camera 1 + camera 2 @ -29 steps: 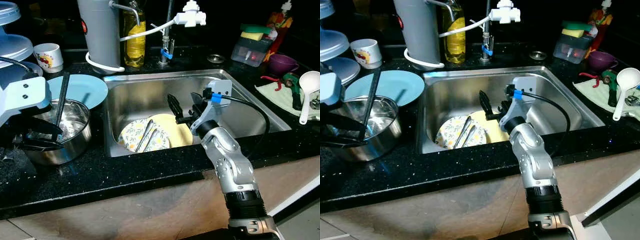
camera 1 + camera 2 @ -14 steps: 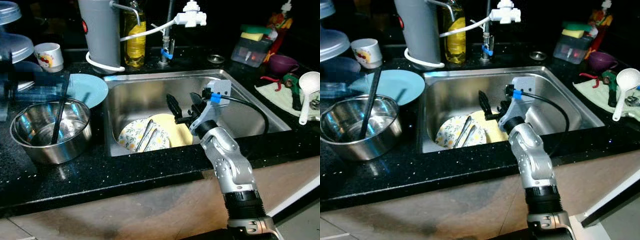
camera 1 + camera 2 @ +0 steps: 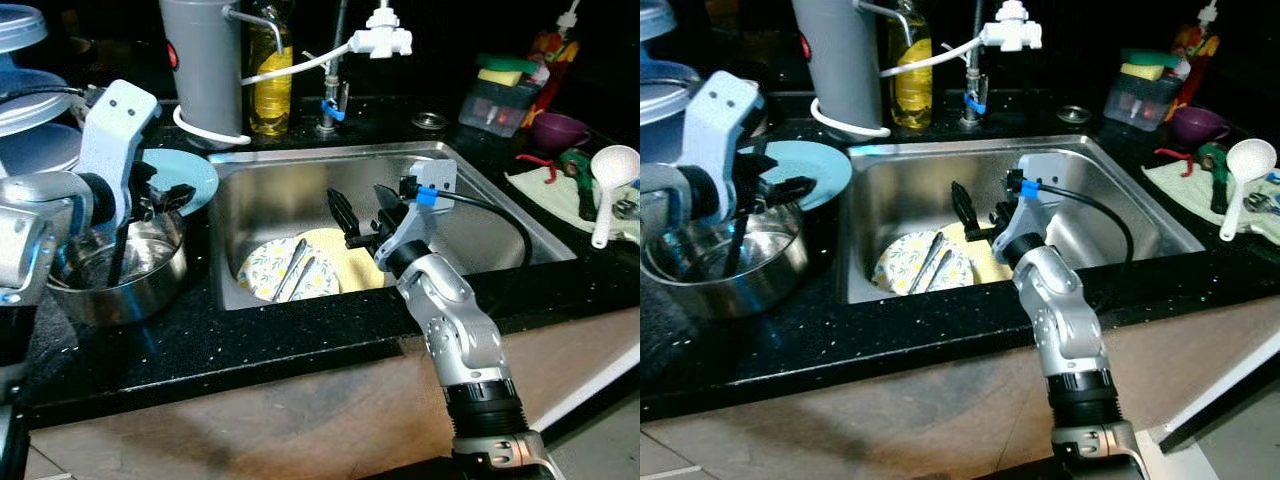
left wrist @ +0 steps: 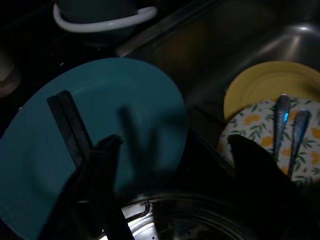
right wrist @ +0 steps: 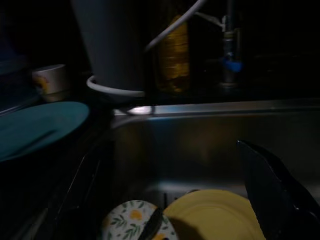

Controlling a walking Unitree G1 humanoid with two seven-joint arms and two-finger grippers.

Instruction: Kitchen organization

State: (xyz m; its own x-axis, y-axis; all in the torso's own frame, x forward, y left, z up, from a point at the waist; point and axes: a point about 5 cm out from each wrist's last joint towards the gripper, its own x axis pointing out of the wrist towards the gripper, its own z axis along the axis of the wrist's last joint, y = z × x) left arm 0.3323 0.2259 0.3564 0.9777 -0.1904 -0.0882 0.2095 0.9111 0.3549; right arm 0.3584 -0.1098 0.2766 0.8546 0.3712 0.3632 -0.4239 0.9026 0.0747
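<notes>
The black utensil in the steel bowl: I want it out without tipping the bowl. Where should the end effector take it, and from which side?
Grip the black utensil on its upper handle, above the steel bowl rim, coming from above. It leans up out of the bowl, so that end is free, while its lower end sits inside. The left end effector, open, is right there.

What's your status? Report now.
Left gripper open over steel bowl. Right gripper open above sink plates. Cutlery lying on them.

oil bottle [image 3: 269, 75] | faucet [image 3: 335, 62] | white ladle [image 3: 610, 180] | purple cup [image 3: 556, 129]
</notes>
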